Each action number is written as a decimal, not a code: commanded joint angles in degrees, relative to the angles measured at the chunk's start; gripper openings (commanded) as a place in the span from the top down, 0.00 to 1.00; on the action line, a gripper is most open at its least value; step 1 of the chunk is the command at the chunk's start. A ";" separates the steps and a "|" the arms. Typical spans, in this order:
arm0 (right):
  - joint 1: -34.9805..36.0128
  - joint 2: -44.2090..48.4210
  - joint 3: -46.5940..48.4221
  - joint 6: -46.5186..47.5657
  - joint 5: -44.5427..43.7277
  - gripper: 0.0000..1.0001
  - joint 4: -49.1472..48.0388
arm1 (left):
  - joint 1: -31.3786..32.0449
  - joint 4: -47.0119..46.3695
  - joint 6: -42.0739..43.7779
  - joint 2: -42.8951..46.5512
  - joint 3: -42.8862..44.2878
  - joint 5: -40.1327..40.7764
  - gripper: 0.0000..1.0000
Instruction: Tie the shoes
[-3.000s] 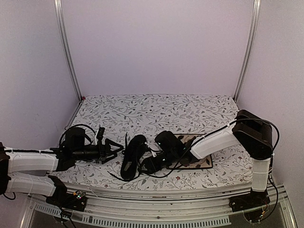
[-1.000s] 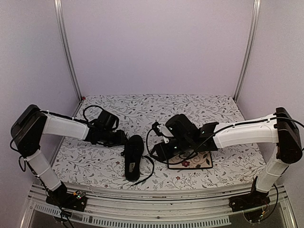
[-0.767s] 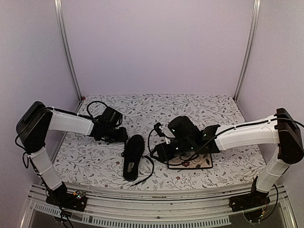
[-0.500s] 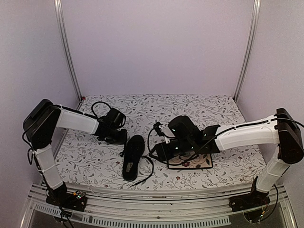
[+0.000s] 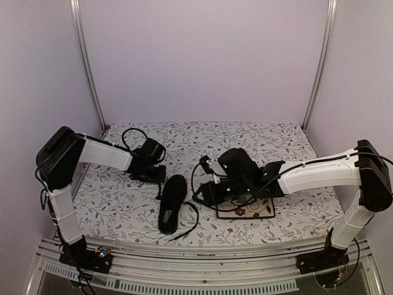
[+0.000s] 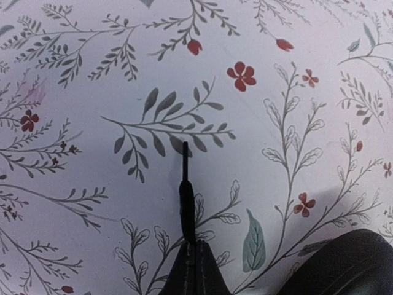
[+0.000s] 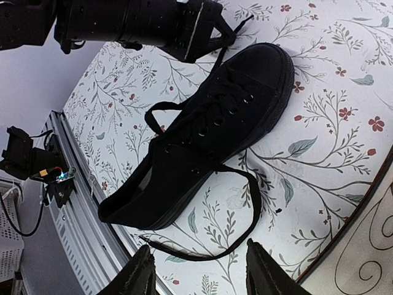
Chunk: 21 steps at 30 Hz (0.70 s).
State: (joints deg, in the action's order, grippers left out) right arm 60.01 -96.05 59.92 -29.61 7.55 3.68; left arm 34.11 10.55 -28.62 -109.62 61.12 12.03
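Note:
The black shoe (image 5: 170,203) lies on the floral cloth, toe toward the back. In the right wrist view the shoe (image 7: 209,129) has untied laces: one lace (image 7: 253,212) curls in a loop on the cloth on its near side. Another runs from the toe up to my left gripper (image 7: 218,37). My left gripper (image 5: 160,177) sits just left of the toe. In the left wrist view its jaws (image 6: 197,244) are shut on the lace end (image 6: 186,196), whose tip pokes out ahead. My right gripper (image 5: 203,195) hovers open right of the shoe, and nothing lies between its fingers (image 7: 142,275).
A square floral plate (image 5: 263,212) lies under the right arm, and its dark rim (image 7: 362,203) shows at the lower right of the right wrist view. The table's front rail (image 7: 64,184) with a small electronics board runs just beyond the shoe's heel.
My left gripper has shut on the lace end beside the toe, and the left arm's elbow has swung further back. The right arm has risen.

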 commanded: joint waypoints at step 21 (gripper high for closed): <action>-5.95 -3.91 8.98 -7.31 11.10 0.35 -17.03 | 3.12 -40.05 -0.94 40.36 -31.29 -30.80 1.00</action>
State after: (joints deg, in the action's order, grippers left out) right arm 54.30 -98.76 66.41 -35.38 14.96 -7.49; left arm 35.81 -23.64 -28.80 -71.48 31.14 -9.91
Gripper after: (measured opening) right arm 0.647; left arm 0.003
